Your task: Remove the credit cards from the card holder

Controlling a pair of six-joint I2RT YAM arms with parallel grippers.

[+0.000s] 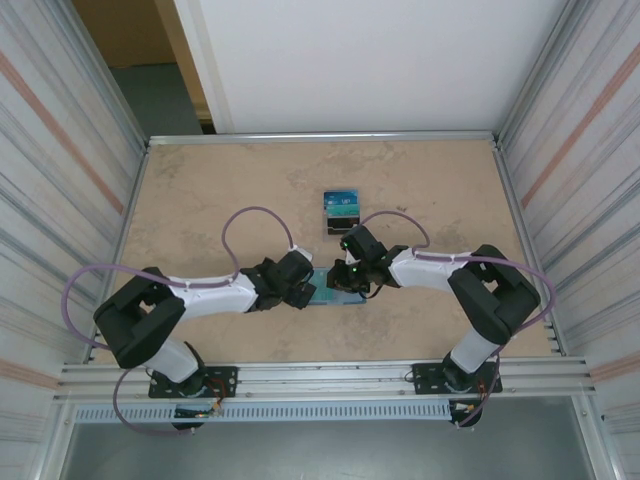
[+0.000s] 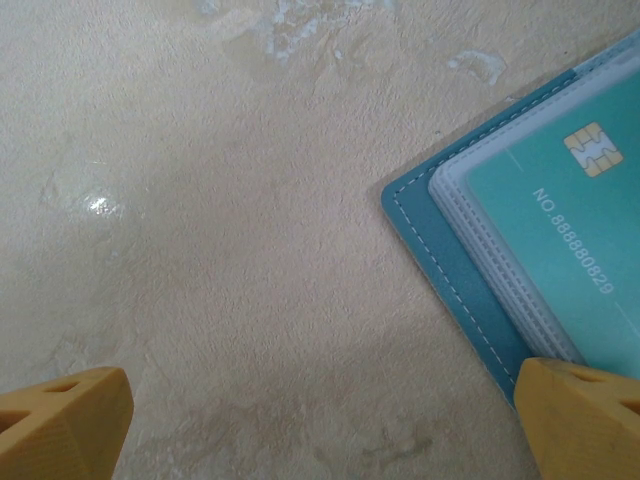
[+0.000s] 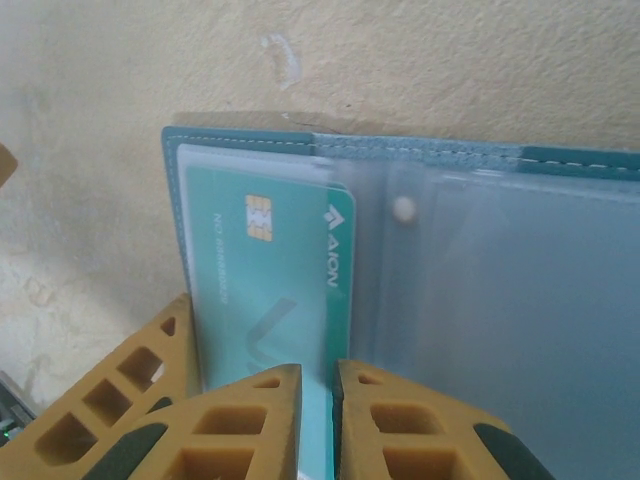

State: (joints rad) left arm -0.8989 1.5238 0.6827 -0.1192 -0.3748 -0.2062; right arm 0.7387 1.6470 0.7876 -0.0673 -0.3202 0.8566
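The card holder (image 1: 338,292) lies open on the table between the two grippers, its clear inner pockets (image 3: 500,300) facing up. A teal credit card (image 3: 270,280) with a gold chip sits in the left pocket. My right gripper (image 3: 318,400) is closed to a thin slit, with the card's right edge between its fingertips. My left gripper (image 2: 320,430) stands wide open over bare table at the holder's (image 2: 450,260) corner. One of its fingers (image 2: 580,420) is at the holder's left edge, beside the card (image 2: 570,230).
A small dark-based stand (image 1: 342,212) with a blue-teal top sits just beyond the wallet, near mid-table. Corrugated metal walls (image 1: 60,180) close in both sides, and a rail (image 1: 320,375) runs along the near edge. Purple cables loop above both arms.
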